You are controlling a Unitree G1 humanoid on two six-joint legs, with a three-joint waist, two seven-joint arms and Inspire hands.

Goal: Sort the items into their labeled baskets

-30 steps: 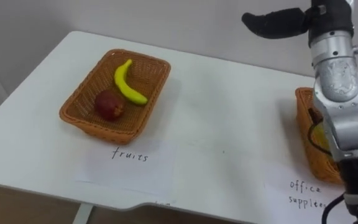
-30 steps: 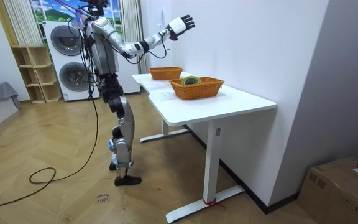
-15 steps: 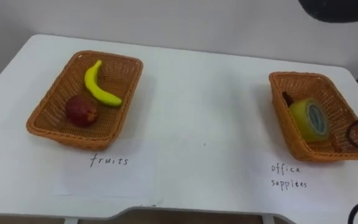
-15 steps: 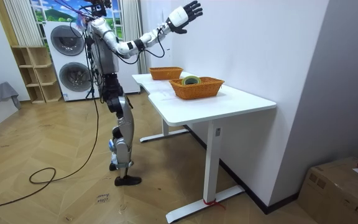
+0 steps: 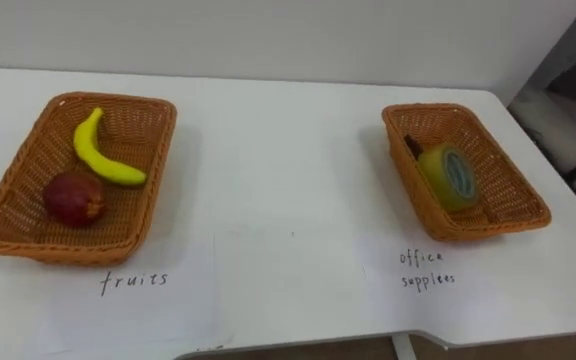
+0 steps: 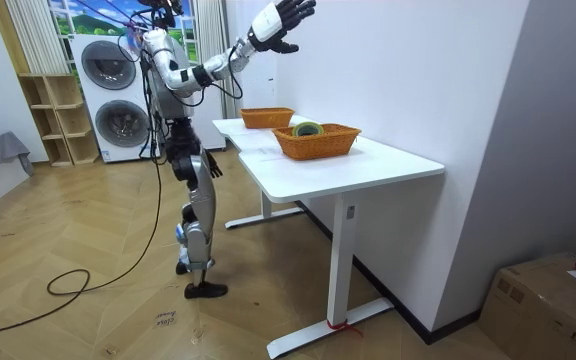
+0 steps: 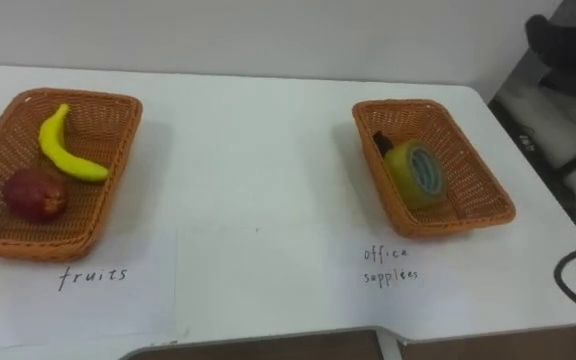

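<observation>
Sorting is looking finished — banana (image 5: 106,158) and apple (image 5: 74,197) are lying in the left fruit basket (image 5: 153,165), the tape roll (image 5: 448,177) in the right office basket (image 5: 503,170). The right hand (image 6: 286,14) is hovering high, fingers spread, holding nothing; lowering it calls for a path clear of the right basket's rim — and the near paper labels (image 5: 133,300).

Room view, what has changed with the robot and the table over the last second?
The right hand rose higher above the table, open and empty. The eye views shifted because the head camera moved. Unchanged: the banana and red fruit in the fruits basket, the tape roll in the office supplies basket.
</observation>
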